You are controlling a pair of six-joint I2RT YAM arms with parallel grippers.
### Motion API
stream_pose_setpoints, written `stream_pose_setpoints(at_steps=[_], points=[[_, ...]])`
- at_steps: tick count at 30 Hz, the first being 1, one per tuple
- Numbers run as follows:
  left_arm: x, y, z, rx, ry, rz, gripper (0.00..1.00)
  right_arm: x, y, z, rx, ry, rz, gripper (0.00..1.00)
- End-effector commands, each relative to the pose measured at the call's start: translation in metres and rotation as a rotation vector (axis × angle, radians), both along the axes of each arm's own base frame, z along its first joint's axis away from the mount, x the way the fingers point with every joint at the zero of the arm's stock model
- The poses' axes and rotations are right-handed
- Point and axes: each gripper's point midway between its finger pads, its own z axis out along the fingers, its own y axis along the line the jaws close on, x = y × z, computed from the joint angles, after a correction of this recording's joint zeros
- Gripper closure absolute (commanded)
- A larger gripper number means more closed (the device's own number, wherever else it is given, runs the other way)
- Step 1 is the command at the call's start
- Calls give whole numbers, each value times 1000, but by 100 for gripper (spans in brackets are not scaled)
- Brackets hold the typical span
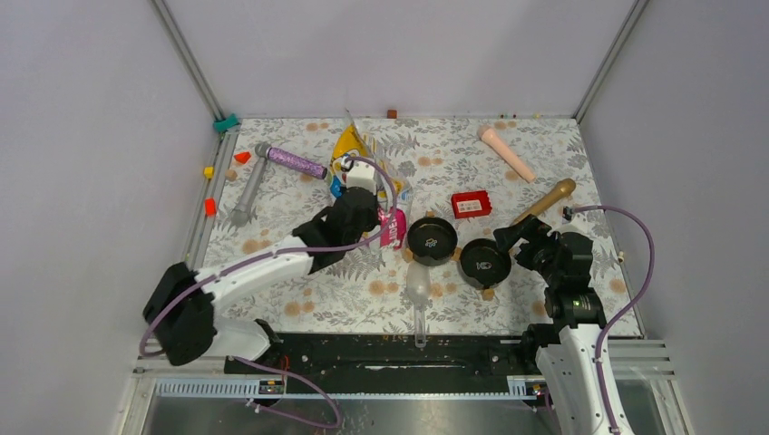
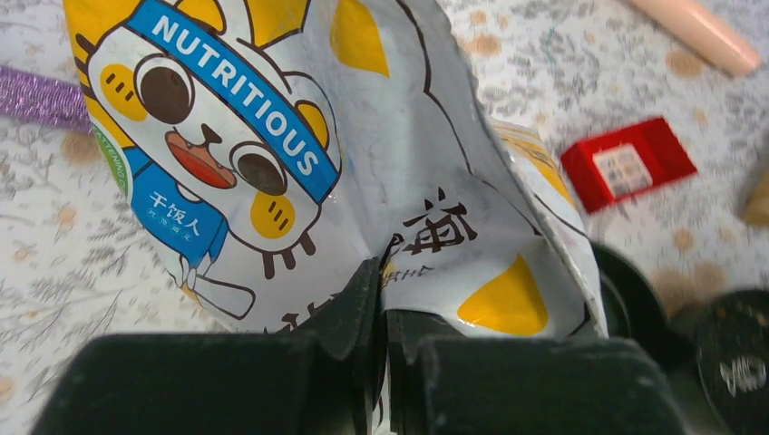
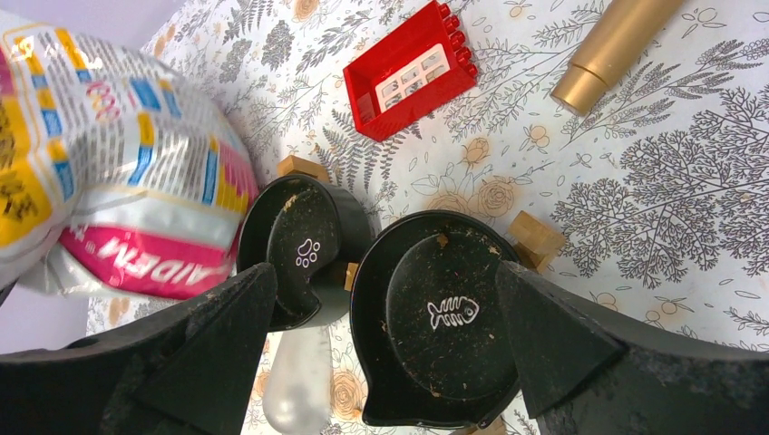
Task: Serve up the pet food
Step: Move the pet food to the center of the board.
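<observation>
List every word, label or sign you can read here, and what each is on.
"NUTRITIOUS": cartoon cat's blue headband on the yellow-white-pink pet food bag.
"干饭人": the cat's blue shirt.
"AIDEM", partly hidden: pink band on the bag's back.
Paw-print sign: smaller round black bowl.
Fish-skeleton sign: larger round black bowl.
Unreadable: white label on the red rectangular box; the bag's fine print.

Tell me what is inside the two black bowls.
Only crumbs show in the fish-marked bowl and the paw-marked bowl, no heap of food. The bag and the right pincer hide the latter's lower left part.
</observation>
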Motion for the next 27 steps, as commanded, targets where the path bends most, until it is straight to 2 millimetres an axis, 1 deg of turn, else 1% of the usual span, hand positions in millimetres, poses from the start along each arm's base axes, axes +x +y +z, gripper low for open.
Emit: stream_pose_setpoints(at_steps=[1, 6, 10, 14, 17, 19, 24, 25, 27], points=[[-41, 21, 62, -170, -12, -44, 100, 1, 5, 4, 3, -25, 26, 1], [-89, 43, 49, -214, 104, -115, 100, 2, 4, 3, 1, -21, 24, 1], [-127, 53, 41, -277, 170, -199, 100, 2, 5, 2, 4, -20, 27, 1], [-153, 72, 18, -283, 267, -180, 100, 2, 5, 2, 7, -21, 30, 1], [-170, 81, 5, -301, 329, -184, 100, 2, 6, 1, 10, -17, 30, 1], [-177, 87, 6, -321, 340, -175, 100, 3, 7, 1, 14, -16, 33, 1], [-191, 102, 28, -365, 320, -176, 100, 4, 10, -2, 35, 3, 40, 1], [-192, 105, 32, -371, 316, -165, 94, 4, 11, -1, 42, 5, 45, 0], [-191, 114, 38, -371, 312, -124, 76, 4, 14, 1, 52, 7, 64, 0]])
